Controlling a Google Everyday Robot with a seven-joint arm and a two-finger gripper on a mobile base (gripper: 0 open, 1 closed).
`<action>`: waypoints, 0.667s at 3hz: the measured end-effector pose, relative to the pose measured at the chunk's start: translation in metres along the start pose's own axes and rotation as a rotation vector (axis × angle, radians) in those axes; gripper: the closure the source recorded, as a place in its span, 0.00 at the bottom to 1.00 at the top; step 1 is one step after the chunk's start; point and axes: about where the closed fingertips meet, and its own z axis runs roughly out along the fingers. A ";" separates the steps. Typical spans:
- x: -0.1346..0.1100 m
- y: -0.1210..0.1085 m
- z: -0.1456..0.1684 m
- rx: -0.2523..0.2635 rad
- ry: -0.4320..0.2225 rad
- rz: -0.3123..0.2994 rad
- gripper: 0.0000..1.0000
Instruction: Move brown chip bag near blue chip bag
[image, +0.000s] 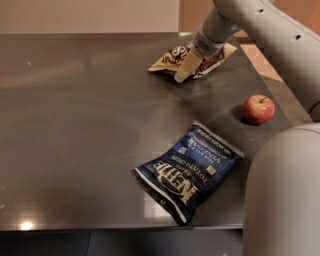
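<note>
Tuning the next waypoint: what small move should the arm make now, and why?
Probably secure the crinkled brown-and-tan chip bag before any pull. The gripper is coming down over that bag at the far side of the dark table, well apart from the flat navy Kettle chip bag near the front edge.

Likely a kitchenette or break-room counter: dark polished worktop (75, 125), pale wall (90, 15) along its far edge, apple (258, 109) near the right edge, brown chip bag (167, 60) under the gripper (186, 67) at the far right corner.
</note>
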 end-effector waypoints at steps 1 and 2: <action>-0.009 0.011 0.010 -0.016 -0.003 0.001 0.00; -0.011 0.016 0.019 -0.024 0.007 0.003 0.19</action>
